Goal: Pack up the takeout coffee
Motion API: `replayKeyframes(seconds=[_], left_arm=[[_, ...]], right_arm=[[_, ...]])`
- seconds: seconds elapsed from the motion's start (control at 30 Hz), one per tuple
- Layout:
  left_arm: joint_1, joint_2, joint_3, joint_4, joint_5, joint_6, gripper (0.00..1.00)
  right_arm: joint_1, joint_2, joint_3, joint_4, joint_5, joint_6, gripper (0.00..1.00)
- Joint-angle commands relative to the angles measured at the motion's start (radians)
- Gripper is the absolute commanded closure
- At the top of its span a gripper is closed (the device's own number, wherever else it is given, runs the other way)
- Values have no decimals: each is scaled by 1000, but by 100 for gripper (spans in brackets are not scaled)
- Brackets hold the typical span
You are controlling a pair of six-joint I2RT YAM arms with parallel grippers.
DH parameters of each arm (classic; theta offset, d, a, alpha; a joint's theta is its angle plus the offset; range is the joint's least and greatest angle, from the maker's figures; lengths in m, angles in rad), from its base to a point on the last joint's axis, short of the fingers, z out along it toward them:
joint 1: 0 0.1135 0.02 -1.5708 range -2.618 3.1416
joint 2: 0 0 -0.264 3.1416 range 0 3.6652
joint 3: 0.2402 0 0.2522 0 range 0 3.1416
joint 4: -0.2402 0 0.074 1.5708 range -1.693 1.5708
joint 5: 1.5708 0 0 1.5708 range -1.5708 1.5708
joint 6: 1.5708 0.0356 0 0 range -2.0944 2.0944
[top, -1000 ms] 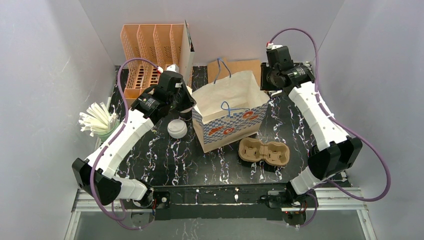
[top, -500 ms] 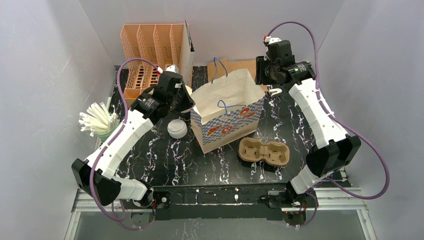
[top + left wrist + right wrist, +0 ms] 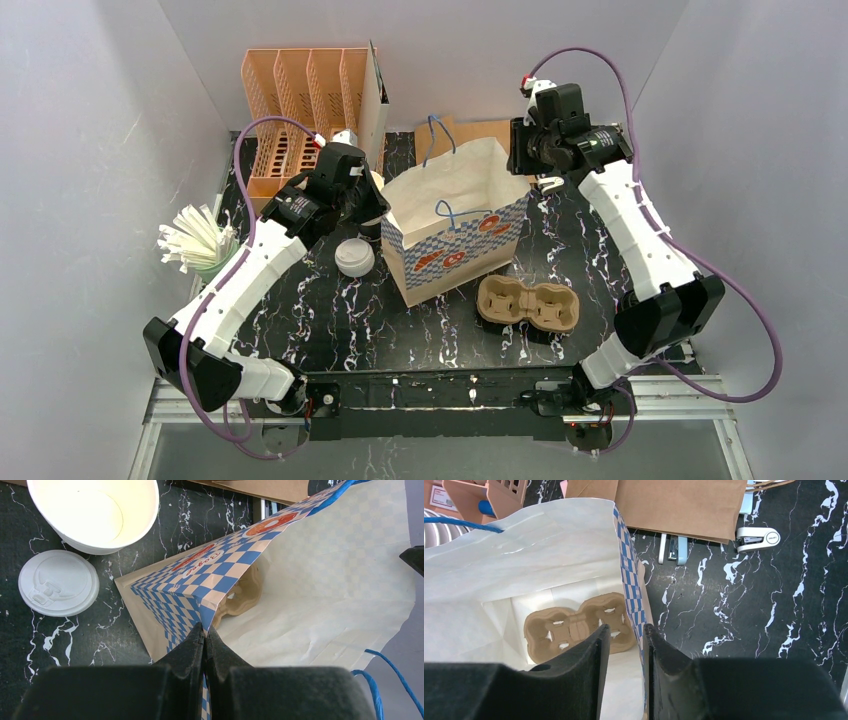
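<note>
Wide-open bag [image 3: 450,255] mouth, blue handle [image 3: 462,213] drooping over rim, pulp tray [image 3: 574,627] on its floor

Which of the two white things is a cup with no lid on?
The cup at the top of the left wrist view: you see straight into it. The other thing, just below, is a loose lid.

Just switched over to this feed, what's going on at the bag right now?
The left gripper is pinched shut on the rim of the checked paper bag, holding it open. The right gripper hangs at the opposite rim, jaws apart, nothing clamped. One pulp tray already lies in the bag's bottom; a second tray sits on the table in front. A lidless cup and a white lid sit beside the bag, not yet packed.
</note>
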Motion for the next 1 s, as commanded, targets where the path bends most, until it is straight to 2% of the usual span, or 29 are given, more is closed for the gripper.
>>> replayKeyframes(seconds=[0.0,0.1,0.53,0.6,0.63,0.67,0.73,0.77,0.83,0.97], left_arm=[[6,-27,-14,-4,-3,7,99],[5,-27,-22,-3,-2,-5,98],[4,-28,-38,24,55,-65,96],[2,-31,-51,42,75,-91,93],[2,-32,-60,55,86,-100,88],[1,-34,-65,66,97,-107,78],[1,-39,-63,75,103,-104,56],[1,-46,-58,75,93,-93,47],[2,-65,-45,66,63,-67,37],[1,-108,7,7,17,12,29]], right_arm=[[3,16,9,39,41,15,69],[1,27,27,70,53,25,98],[1,300,419,75,151,24,98],[-1,335,472,79,186,21,91],[-2,351,503,66,192,21,78],[-2,365,558,40,204,25,62],[-2,369,601,-10,224,47,52],[-2,347,582,-15,230,53,43],[-2,272,493,-2,234,61,34],[-3,78,280,4,210,89,15]])
